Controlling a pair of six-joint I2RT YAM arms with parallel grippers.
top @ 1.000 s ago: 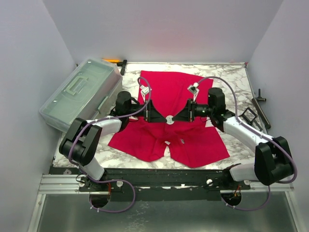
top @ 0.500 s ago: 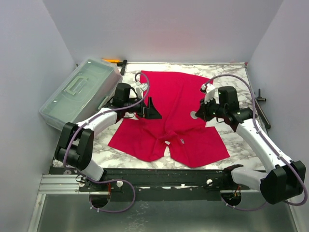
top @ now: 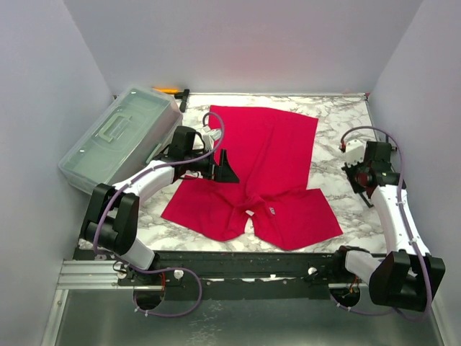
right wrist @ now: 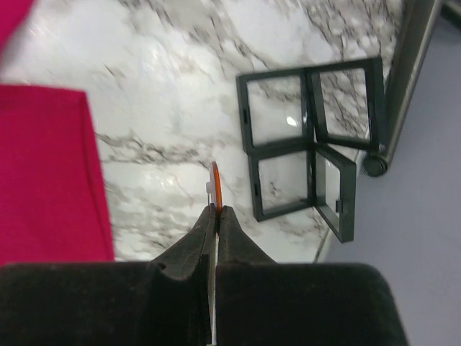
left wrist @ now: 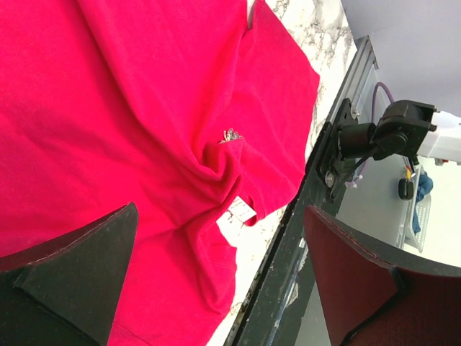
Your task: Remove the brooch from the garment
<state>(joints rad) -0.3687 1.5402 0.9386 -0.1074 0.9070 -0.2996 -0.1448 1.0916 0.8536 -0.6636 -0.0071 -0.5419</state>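
So, the right gripper is clamped on the small thin orange-edged brooch above the white marble worktop, at 3 o'clock from the bright red cloth T-shirt; the left gripper gapes wide over it.

Robot-lab test booth — plain grey walls around a marble-patterned table, aluminium rail along its near edge

Garment: bright red short-sleeved T-shirt, spread on marble top. Upper part is laid fairly flat; cloth is bunched into folds nr centre, where a small white label is exposed. Brooch: thin disc w/ orange rim, seen edge-on. It is detached from garment and pinched betw. tips of right gripper, above bare marble nr shirt's edge.
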